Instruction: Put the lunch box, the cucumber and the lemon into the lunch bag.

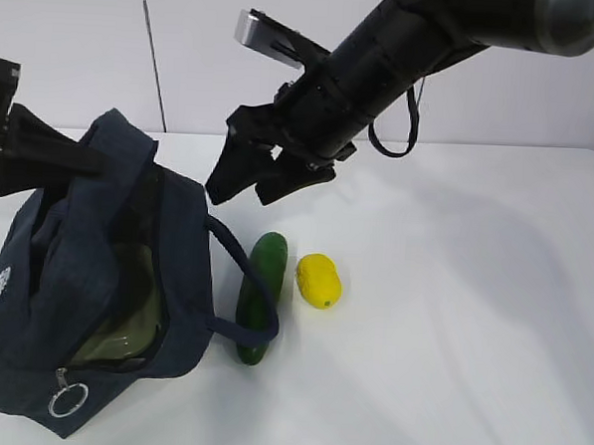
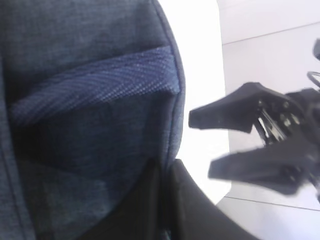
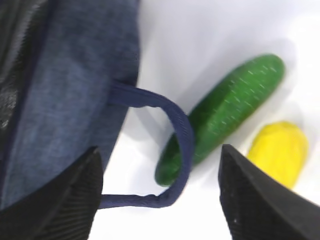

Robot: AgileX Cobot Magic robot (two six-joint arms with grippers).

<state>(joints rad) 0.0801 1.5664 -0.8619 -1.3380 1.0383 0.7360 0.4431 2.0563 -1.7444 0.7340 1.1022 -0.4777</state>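
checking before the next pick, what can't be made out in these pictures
- Pale green-lidded clear lunch box: exterior view, mostly hidden inside the navy fabric lunch bag.
- Left gripper: fingertips hidden by the bag's edge; left wrist view, dark and blurred.
- Dark green cucumber: right wrist view, the bag's handle crosses its near end.

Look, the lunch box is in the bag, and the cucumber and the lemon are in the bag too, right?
Not quite. The lunch box is inside the lunch bag, but the cucumber and the lemon lie outside it on the table, beside the bag's handle. The exterior view and the right wrist view both show this.
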